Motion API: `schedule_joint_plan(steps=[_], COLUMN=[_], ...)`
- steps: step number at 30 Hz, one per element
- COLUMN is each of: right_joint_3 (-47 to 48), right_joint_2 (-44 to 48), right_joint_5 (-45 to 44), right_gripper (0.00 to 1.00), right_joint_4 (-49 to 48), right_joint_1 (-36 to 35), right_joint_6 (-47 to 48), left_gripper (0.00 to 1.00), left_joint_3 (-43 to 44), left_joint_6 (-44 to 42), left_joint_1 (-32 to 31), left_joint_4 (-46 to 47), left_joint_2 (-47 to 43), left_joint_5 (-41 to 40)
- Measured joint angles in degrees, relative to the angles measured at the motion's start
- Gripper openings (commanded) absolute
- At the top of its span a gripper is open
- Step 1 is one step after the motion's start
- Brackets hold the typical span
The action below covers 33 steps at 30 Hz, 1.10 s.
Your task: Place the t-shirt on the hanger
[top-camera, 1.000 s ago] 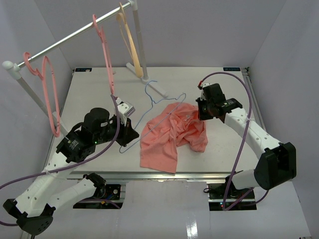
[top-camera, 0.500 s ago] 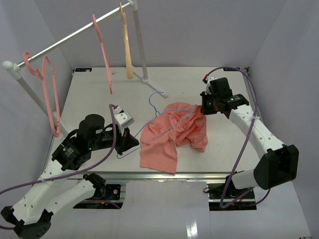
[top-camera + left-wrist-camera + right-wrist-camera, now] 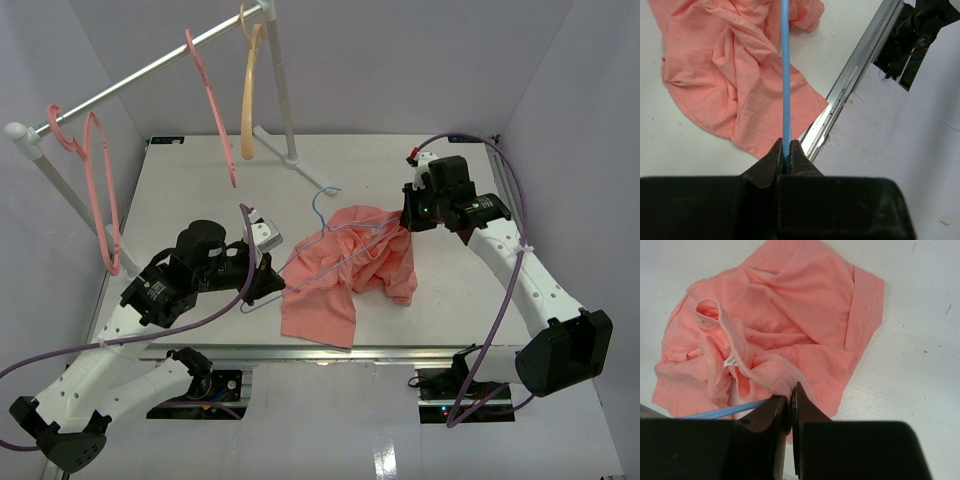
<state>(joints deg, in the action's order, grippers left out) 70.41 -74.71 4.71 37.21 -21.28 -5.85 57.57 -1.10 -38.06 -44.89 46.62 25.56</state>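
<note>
The salmon-pink t-shirt [image 3: 345,270] lies crumpled on the table's middle, its upper part lifted. The thin light-blue wire hanger [image 3: 322,210] runs across it, hook toward the back. My left gripper [image 3: 268,280] is shut on the hanger's left end; in the left wrist view the blue wire [image 3: 785,75] runs straight out of the jaws over the t-shirt [image 3: 735,75]. My right gripper [image 3: 405,222] is shut on the t-shirt's collar [image 3: 767,377], holding it up, with the hanger's wire [image 3: 720,412] just left of the fingers.
A clothes rail [image 3: 150,70] crosses the back left, carrying pink plastic hangers [image 3: 95,180] [image 3: 215,110] and a pale orange hanger [image 3: 248,90] that hangs over the table. The rail's upright post [image 3: 283,100] stands at the back. The table's front edge [image 3: 850,85] is near the t-shirt's hem.
My left gripper has barely moved, still holding the hanger over the t-shirt. My right gripper has lifted the collar a little. The pink and orange hangers are swinging on the rail.
</note>
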Motion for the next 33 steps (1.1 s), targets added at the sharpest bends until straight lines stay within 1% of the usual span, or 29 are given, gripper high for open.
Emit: schedule_joint_plan(steps=[9, 17, 25, 33], right_joint_3=[0.0, 0.7, 2.5, 2.6], right_joint_2=[1.1, 1.2, 1.7, 1.7], right_joint_5=[0.5, 1.1, 1.9, 2.3], right_gripper=[0.08, 0.08, 0.08, 0.08], right_joint_4=[0.0, 1.4, 2.2, 2.4], right_joint_1=[0.0, -0.1, -3.3, -6.5], right_joint_6=[0.3, 0.8, 1.6, 2.4], left_gripper=[0.00, 0.00, 0.00, 0.00], left_joint_3=[0.0, 0.0, 0.1, 0.0], left_joint_6=[-1.4, -2.4, -3.0, -4.2], left_joint_1=[0.0, 0.0, 0.0, 0.0], left_joint_4=[0.6, 0.5, 0.7, 4.1], left_joint_2=[0.4, 2.5, 6.3, 6.3], left_joint_5=[0.6, 0.6, 0.0, 2.2])
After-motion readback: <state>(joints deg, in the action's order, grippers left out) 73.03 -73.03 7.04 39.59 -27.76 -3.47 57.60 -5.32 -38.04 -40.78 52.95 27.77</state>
